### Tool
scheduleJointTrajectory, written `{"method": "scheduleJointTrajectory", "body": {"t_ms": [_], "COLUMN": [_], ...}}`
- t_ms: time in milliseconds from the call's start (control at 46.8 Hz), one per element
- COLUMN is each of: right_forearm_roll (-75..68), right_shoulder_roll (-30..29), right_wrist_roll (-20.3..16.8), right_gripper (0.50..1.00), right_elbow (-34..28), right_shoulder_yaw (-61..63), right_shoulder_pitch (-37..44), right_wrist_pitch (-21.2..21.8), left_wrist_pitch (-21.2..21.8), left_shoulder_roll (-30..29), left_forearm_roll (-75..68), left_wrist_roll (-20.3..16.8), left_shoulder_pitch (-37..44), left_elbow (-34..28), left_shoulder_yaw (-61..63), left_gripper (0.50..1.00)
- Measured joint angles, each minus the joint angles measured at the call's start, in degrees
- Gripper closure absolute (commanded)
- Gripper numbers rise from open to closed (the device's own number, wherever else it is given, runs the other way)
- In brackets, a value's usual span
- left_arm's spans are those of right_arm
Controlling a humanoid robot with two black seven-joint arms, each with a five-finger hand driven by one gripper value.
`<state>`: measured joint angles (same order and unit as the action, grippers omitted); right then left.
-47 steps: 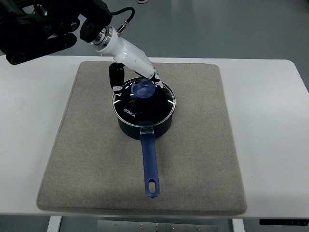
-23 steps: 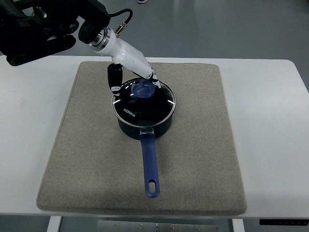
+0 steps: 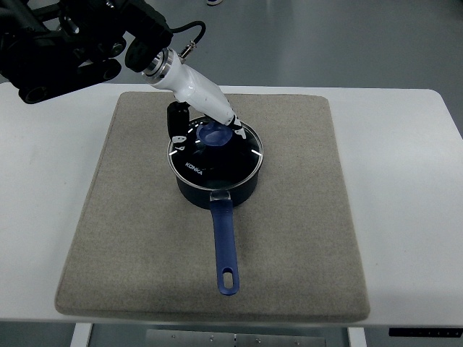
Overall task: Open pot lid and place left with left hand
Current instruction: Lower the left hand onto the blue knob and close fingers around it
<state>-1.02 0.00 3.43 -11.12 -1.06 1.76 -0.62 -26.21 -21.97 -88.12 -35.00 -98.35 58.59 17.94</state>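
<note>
A dark blue saucepan (image 3: 215, 181) with a long blue handle (image 3: 225, 246) stands on the grey mat (image 3: 289, 238). Its glass lid (image 3: 224, 155) with a blue knob (image 3: 215, 134) sits closed on the pot. My left hand (image 3: 206, 124) reaches in from the upper left and hovers at the lid's far edge. Its white fingers (image 3: 233, 120) lie behind the knob and the dark thumb (image 3: 176, 123) hangs to the knob's left. The fingers bracket the knob loosely and the lid stays seated. The right arm does not show.
The grey mat lies on a white table (image 3: 405, 188). Bare mat stretches to the left of the pot (image 3: 123, 202) and to its right. The left arm's black body (image 3: 65, 43) fills the upper left corner.
My left hand has shifted slightly right and lower toward the knob, with the thumb now nearer the lid's rim. The pot and lid have not moved.
</note>
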Motion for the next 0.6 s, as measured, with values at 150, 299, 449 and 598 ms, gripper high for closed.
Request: {"method": "scheduleJointTrajectory", "body": {"t_ms": [150,299,449,598], "right_forearm_roll": [0.0,0.0,0.0,0.0], "right_shoulder_roll": [0.0,0.0,0.0,0.0], "right_wrist_roll": [0.0,0.0,0.0,0.0], "right_gripper": [0.583,0.583,0.583,0.583], "right_elbow": [0.0,0.0,0.0,0.0], "right_shoulder_yaw": [0.0,0.0,0.0,0.0], "right_shoulder_pitch": [0.0,0.0,0.0,0.0], "right_wrist_pitch": [0.0,0.0,0.0,0.0], "left_wrist_pitch": [1.1,2.5,3.2,3.8], "left_shoulder_roll": [0.0,0.1,0.1,0.1], "left_forearm_roll": [-0.2,-0.1,0.5,0.4], "left_wrist_roll": [0.0,0.0,0.0,0.0], "left_shoulder_pitch": [0.0,0.0,0.0,0.0], "left_elbow": [-0.3,-0.3,-0.3,-0.4], "left_shoulder_yaw": [0.0,0.0,0.0,-0.2], "left_gripper": [0.628,0.636,0.703,0.859]}}
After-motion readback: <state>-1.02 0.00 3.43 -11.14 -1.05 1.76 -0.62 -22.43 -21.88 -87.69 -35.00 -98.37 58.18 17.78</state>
